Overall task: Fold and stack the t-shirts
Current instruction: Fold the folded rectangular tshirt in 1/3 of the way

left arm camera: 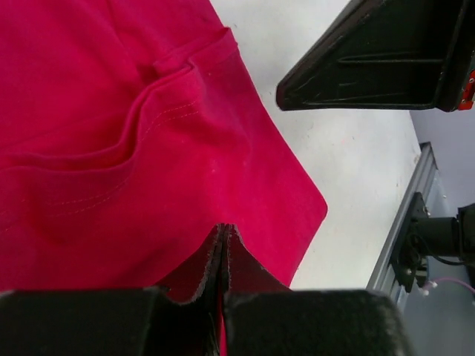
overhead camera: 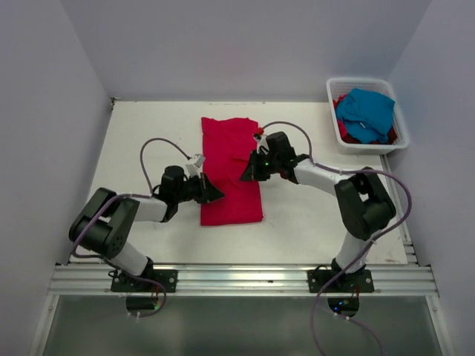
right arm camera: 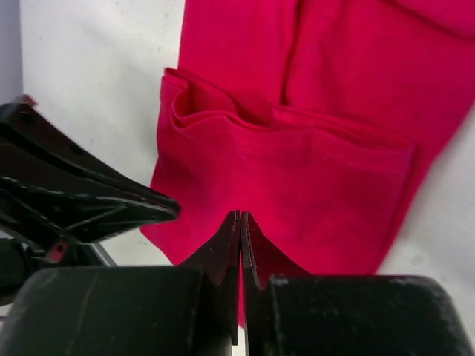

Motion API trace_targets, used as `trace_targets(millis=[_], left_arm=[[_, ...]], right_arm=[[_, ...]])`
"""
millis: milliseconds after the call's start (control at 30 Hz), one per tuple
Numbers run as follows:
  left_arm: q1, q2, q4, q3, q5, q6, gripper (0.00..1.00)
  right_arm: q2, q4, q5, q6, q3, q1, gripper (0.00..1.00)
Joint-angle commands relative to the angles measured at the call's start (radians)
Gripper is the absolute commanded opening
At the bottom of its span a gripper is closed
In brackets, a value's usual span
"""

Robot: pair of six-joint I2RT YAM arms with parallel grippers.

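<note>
On the white table (overhead camera: pixel 312 215) between pale walls (overhead camera: pixel 223 44), left gripper (overhead camera: pixel 218 195) and right gripper (overhead camera: pixel 246 176) are shut and empty above the red t-shirt (overhead camera: pixel 230 144), basket (overhead camera: pixel 358 80) at two o'clock.

You have a white table (overhead camera: pixel 148 141) as the work surface, flat and matte. At its far right corner stands a white slatted plastic basket (overhead camera: pixel 332 100), upright, its long side lying along the table's right edge. An aluminium rail (overhead camera: pixel 245 276) spans the near edge from side to side. A narrower rail (overhead camera: pixel 405 226) runs up the right edge toward the basket. Plain pale walls (overhead camera: pixel 44 96) close off the left, back and right sides. Below the near rail you see a grey panel (overhead camera: pixel 237 326).
</note>
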Motion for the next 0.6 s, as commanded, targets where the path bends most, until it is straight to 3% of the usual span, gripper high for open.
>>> trace_targets(millis=[0, 267, 567], left_arm=[[0.02, 0.15, 0.31, 0.02, 0.148, -0.058, 0.0], [0.074, 0.391, 0.476, 0.083, 0.211, -0.127, 0.0], [0.123, 0.436, 0.542, 0.128, 0.25, -0.178, 0.0]], right_arm=[[0.088, 0.168, -0.191, 0.068, 0.079, -0.01, 0.0], [0.237, 0.174, -0.206, 0.088, 0.148, -0.04, 0.0], [0.328, 0.106, -0.107, 0.039, 0.185, -0.063, 0.0]])
